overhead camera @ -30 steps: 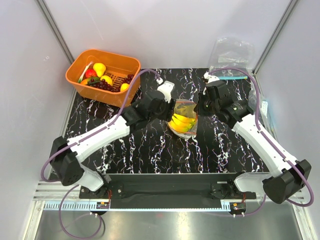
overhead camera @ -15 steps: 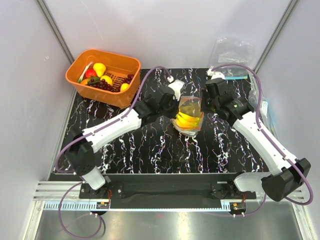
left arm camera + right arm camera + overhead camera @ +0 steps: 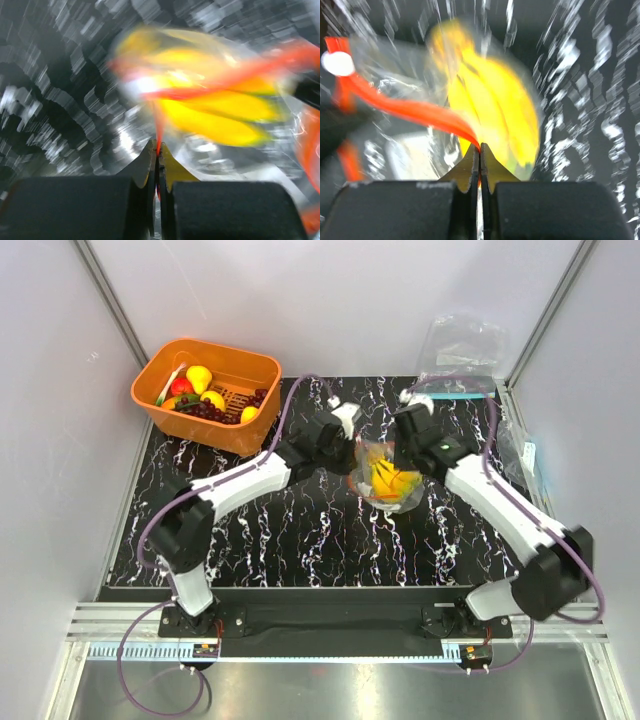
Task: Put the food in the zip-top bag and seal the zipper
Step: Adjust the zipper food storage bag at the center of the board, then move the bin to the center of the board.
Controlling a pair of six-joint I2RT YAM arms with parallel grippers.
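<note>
Overhead; close, blurred wrists seemingly share bag (image 3: 386, 478).

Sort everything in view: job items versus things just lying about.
Job: zip-top bag, banana bunch inside it, zipper pinched by left gripper and right gripper.
Lying about: orange basket, spare clear bags far right.

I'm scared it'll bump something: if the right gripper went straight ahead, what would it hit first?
The right gripper is shut on the zipper; straight ahead it would press into the zip-top bag, then probably the banana bunch inside. Blur leaves depth unclear.
</note>
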